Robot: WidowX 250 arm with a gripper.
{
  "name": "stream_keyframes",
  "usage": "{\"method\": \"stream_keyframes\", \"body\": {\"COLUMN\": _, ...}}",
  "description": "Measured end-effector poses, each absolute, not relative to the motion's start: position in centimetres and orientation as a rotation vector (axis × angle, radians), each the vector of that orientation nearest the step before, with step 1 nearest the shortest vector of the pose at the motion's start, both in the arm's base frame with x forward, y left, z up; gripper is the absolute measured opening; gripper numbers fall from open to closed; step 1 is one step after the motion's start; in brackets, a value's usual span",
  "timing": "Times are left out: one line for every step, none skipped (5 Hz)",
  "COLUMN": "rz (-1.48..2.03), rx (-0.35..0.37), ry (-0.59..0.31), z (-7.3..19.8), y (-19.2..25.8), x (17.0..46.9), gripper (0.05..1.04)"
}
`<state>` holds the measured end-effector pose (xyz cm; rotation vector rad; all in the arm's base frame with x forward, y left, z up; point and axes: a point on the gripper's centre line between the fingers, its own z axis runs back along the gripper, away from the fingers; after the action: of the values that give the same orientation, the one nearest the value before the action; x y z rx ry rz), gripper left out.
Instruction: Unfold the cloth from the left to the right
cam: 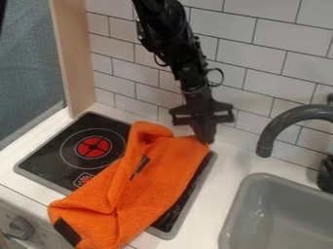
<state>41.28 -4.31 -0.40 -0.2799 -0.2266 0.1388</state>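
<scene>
Slantwise, the orange cloth (153, 194) lies over the right part of the stove (46, 151), its near end reaching the counter's front edge. A raised fold runs down its left side, with a dark patch (139, 165) tucked beside it, so the layers probably need drawing apart there. At the cloth's far right corner hangs the gripper (205, 136), pointing down and close against the fabric; how far open it is, and whether it has hold of that corner, I cannot tell. The spot would suit steadying or pulling the corner rightward, though a pull might drag the whole cloth along, fold and all. Right of the stove sit the sink (286, 209) and its tap (283, 124).
</scene>
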Motion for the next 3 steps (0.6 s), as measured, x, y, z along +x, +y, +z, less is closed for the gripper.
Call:
{"method": "stream_keyframes", "body": {"rz": 0.141, "rx": -0.270, "ry": -0.224, "z": -0.85, "y": -4.27, "x": 41.27, "gripper": 0.071}}
{"method": "stream_keyframes", "body": {"rz": 0.154, "rx": -0.262, "ry": -0.221, "z": -0.89, "y": -4.14, "x": 41.24, "gripper": 0.217}}
{"method": "stream_keyframes", "body": {"rz": 0.167, "rx": -0.250, "ry": -0.213, "z": -1.30, "y": -3.94, "x": 40.88, "gripper": 0.460}}
